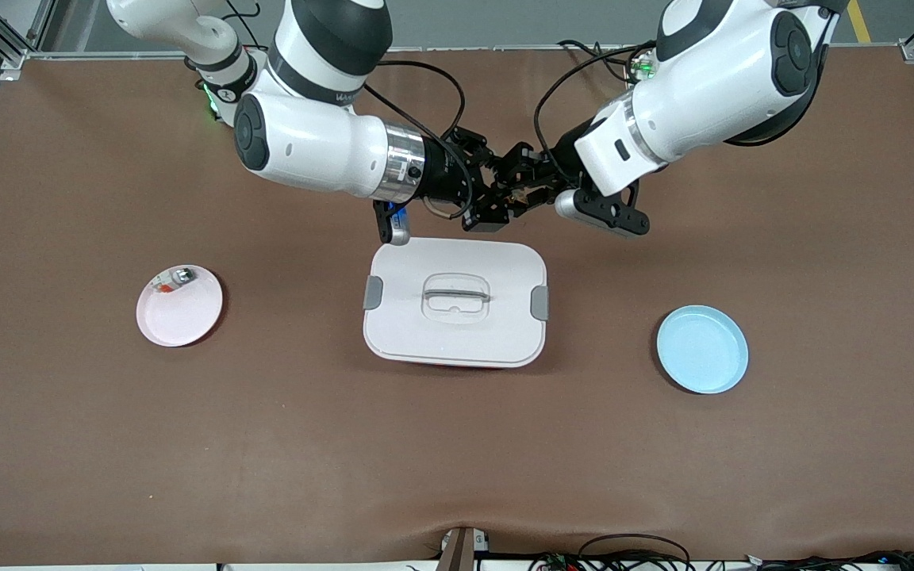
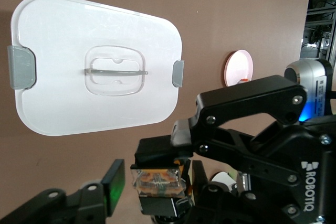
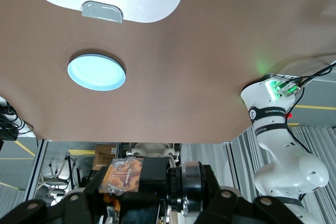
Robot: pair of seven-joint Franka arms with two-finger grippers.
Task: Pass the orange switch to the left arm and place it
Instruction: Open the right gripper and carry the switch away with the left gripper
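Observation:
The orange switch (image 1: 517,195) hangs in the air where the two grippers meet, over the brown table just past the edge of the box (image 1: 425,333) that faces the robots' bases. My right gripper (image 1: 498,198) is shut on it. In the left wrist view the switch (image 2: 159,180) shows a clear face with orange inside, clamped between the right gripper's black fingers (image 2: 157,148). My left gripper (image 2: 156,183) straddles it, and one green-lit pad (image 2: 113,184) stands a small gap off it. The right wrist view shows the switch (image 3: 123,176) too.
The white box has grey latches (image 1: 539,303) and a recessed handle. Toward the right arm's end lies a pink plate (image 1: 179,317) that holds a small silver-green piece (image 1: 176,278). A blue plate (image 1: 702,349) sits toward the left arm's end.

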